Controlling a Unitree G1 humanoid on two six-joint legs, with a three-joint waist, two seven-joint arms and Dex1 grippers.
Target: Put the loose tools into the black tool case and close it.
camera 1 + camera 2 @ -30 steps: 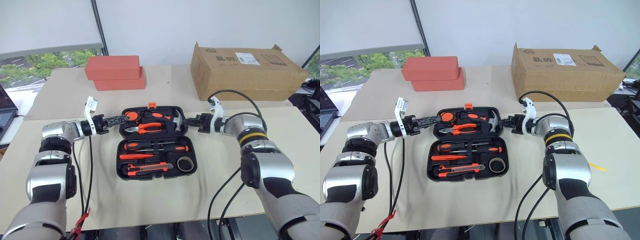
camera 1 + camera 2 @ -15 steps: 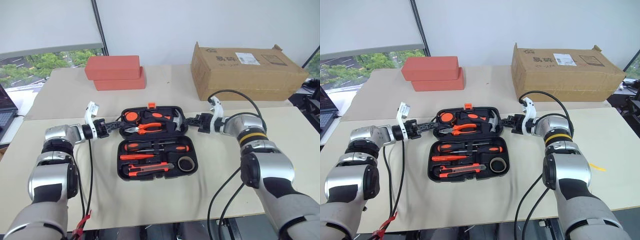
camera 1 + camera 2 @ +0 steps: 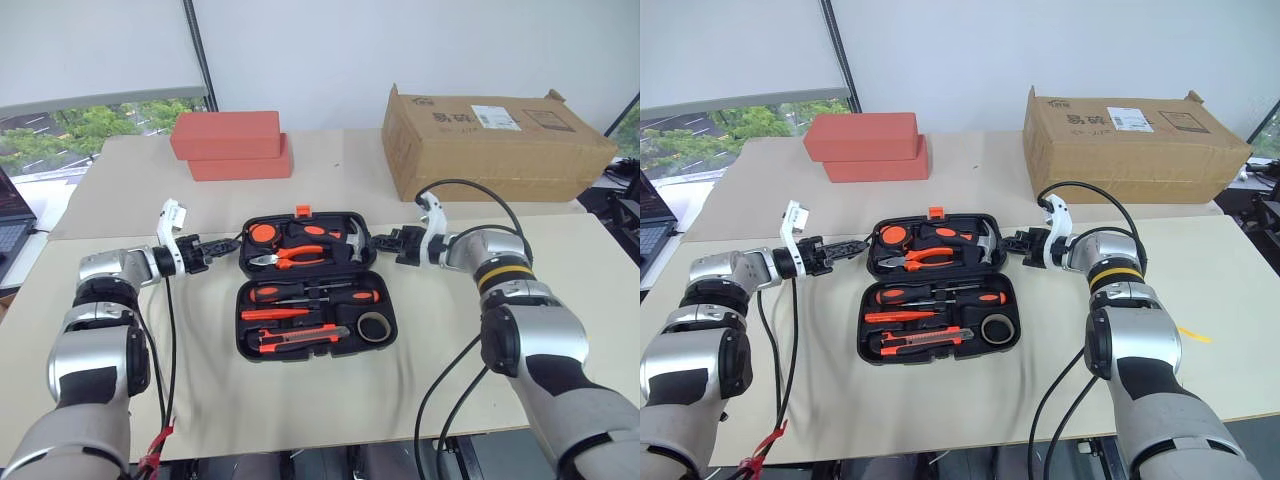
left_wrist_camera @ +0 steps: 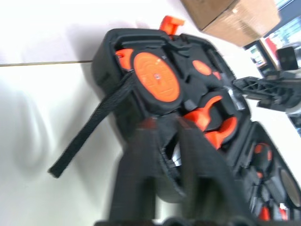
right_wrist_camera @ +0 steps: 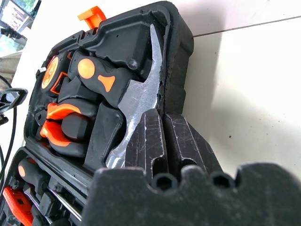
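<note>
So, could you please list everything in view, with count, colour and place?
tool case: one, black, open at table centre
screwdrivers: two, orange-black, near half
utility knife: one, orange, near half
tape roll: one, grey, near half
pliers: one, orange-handled, far half
hammer: one, steel-headed, far half
tape measure: one, orange, far half
blocks: two, red-orange, stacked far left
cardboard box: one, brown, far right
table: one, beige
left pincer: black, left of the case
right pincer: black, shut at the case's right edge
</note>
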